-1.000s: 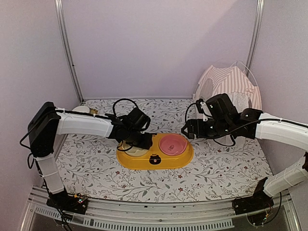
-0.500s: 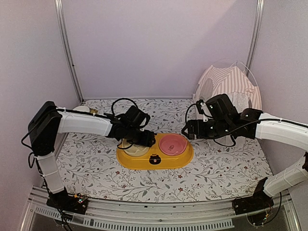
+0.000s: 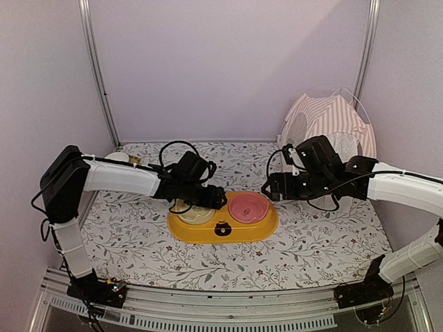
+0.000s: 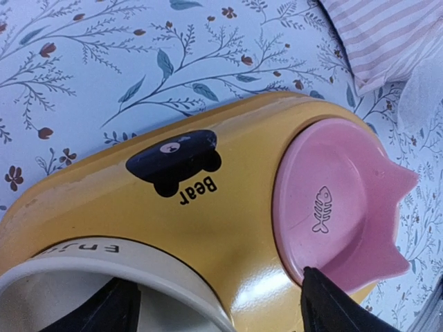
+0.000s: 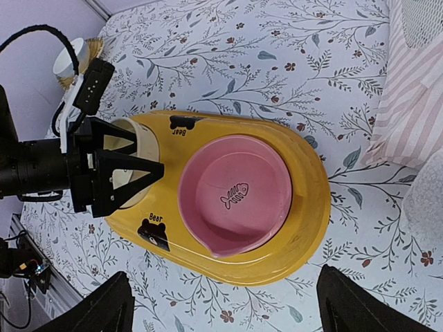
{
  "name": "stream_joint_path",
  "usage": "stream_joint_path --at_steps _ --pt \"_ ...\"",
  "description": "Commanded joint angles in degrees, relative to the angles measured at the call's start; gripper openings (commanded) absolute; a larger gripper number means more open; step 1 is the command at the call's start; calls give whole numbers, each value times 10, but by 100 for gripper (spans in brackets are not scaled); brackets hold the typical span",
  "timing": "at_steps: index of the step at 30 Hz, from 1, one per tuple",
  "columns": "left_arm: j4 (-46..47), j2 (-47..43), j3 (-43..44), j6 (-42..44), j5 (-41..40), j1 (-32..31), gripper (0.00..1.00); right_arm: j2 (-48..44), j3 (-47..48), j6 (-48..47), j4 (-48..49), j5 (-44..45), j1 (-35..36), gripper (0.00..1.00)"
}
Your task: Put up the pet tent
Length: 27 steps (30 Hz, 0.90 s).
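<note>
Floral tablecloth [image 3: 124, 235] underneath. Tent [image 3: 325, 117] sits in the far right corner: probably light, floppy cloth on thin whippy poles [image 3: 355, 97], so I'd grip a pole. By the feeder [image 3: 242, 232], my left gripper [image 3: 210, 200] and right gripper [image 3: 268, 187] gape empty.

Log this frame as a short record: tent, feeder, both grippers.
pet tent: far right corner, neither gripper on it
feeder tray: yellow, mid floral cloth, holds cream bowl and pink bowl
left gripper: open, over the cream bowl's rim, holding nothing
right gripper: open, empty, above the tray's right end
</note>
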Motion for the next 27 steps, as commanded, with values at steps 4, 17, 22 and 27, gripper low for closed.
stream_joint_path --at_steps 4,17,22,27 --pt "-19 39 -18 -8 34 -4 81 -8 -12 5 -2 3 -3 93" --pt "-31 -4 -26 -5 -4 -31 80 -5 -18 6 4 2 -3 94" --pt "-59 -57 -13 9 -12 -30 81 -2 -15 5 3 1 -4 94" --pt "-100 -76 -13 17 3 -32 81 -1 -15 3 4 2 -4 94"
